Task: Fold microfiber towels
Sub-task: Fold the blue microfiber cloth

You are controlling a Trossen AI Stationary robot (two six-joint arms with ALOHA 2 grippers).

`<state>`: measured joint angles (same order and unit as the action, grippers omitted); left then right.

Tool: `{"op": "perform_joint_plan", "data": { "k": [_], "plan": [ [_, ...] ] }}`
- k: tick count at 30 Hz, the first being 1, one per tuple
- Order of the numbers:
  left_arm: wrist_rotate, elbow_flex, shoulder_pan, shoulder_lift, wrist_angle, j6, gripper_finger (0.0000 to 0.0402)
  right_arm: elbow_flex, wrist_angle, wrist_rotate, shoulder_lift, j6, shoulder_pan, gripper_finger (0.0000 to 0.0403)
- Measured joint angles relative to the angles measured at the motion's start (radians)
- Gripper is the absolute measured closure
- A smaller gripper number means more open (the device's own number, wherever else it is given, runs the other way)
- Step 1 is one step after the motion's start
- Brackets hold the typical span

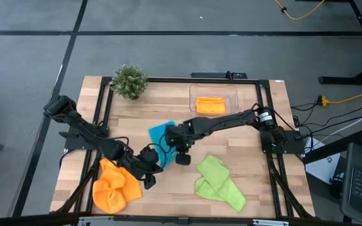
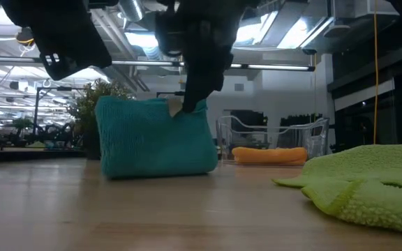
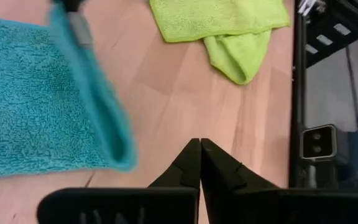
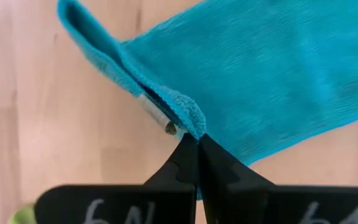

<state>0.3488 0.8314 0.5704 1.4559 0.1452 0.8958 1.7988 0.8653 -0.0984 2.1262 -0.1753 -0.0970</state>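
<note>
Wooden table (image 1: 244, 157): right gripper (image 4: 197, 138) pinched shut on the teal towel (image 2: 155, 139) edge, apparently mid-fold; left gripper (image 3: 200, 144) closed, empty. Next, lay the edge across squarely.

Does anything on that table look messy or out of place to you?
Mostly unfolded laundry. The lime green towel lies rumpled near the front edge, and an orange towel sits bunched at the front left. The teal towel stands half lifted, pinched by the right gripper. Another orange towel lies in the clear tub.
</note>
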Motion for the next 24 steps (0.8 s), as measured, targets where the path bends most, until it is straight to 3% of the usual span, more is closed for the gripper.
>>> {"op": "perform_joint_plan", "data": {
  "k": [11, 24],
  "plan": [
    [0.033, 0.002, 0.0, -0.1, 0.0, 0.005, 0.0401, 0.002, -0.108, 0.029, 0.004, 0.024, 0.121, 0.0401],
    [0.03, 0.003, 0.0, -0.11, 0.031, -0.016, 0.0401, -0.007, -0.18, 0.072, 0.114, 0.024, 0.199, 0.0396]
  ]
}}
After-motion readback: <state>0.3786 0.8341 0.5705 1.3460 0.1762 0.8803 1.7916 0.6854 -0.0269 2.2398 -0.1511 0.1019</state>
